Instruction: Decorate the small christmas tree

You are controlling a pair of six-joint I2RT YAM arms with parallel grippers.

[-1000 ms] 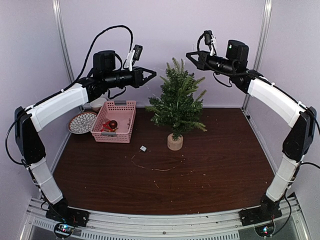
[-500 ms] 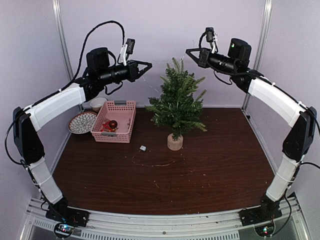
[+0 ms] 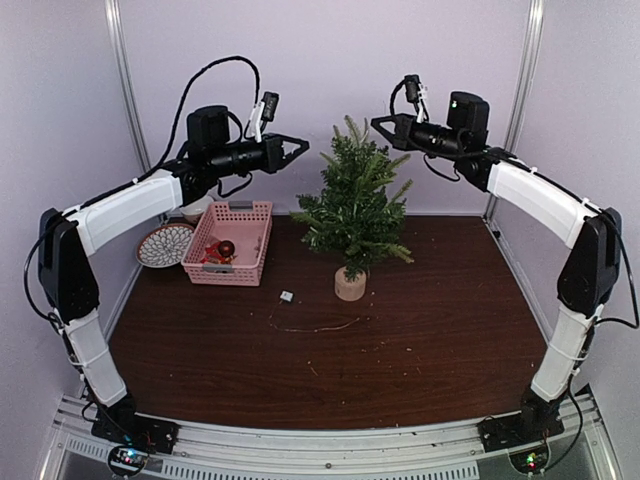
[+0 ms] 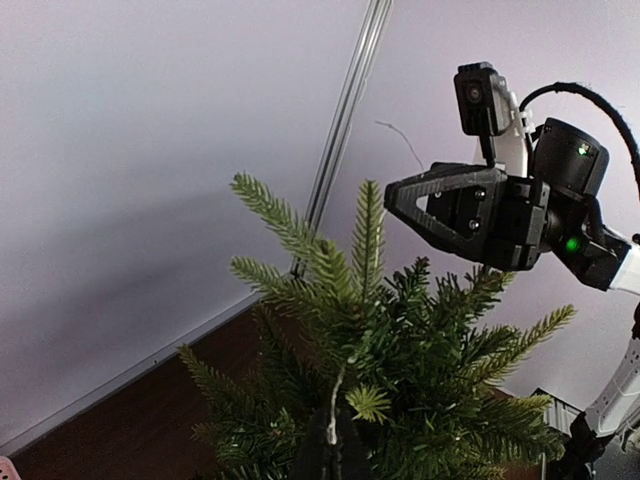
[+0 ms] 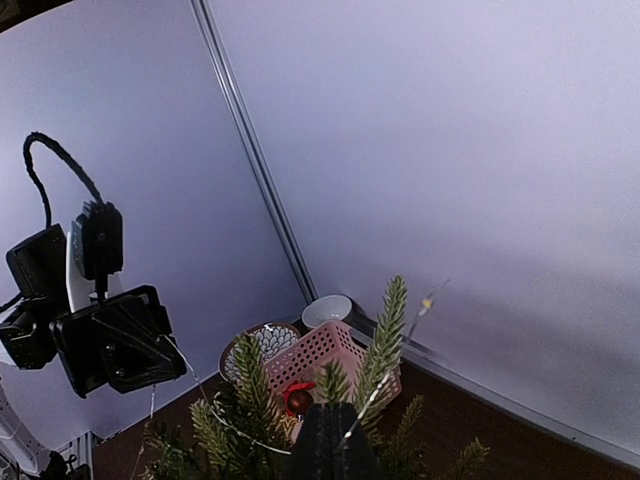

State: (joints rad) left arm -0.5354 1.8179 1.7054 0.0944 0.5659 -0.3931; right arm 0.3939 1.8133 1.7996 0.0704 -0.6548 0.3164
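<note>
One small christmas tree (image 3: 352, 205) stands upright on its stump at the back middle of the table (image 3: 450, 330), between two raised grippers. The left gripper (image 3: 300, 148) and right gripper (image 3: 378, 124) are both closed, each pinching the one thin wire (image 3: 312, 327), which partly lies before the tree. One pink basket (image 3: 225, 275), one patterned plate (image 3: 160, 247) and one white bowl (image 3: 195, 205) sit at the left. Apart from one red ball (image 3: 227, 247), the basket's contents are unclear. The wire's upward run is too fine to trace.

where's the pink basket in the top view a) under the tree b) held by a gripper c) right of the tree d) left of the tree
d: the basket sits left of the tree, clear of its branches.
</note>
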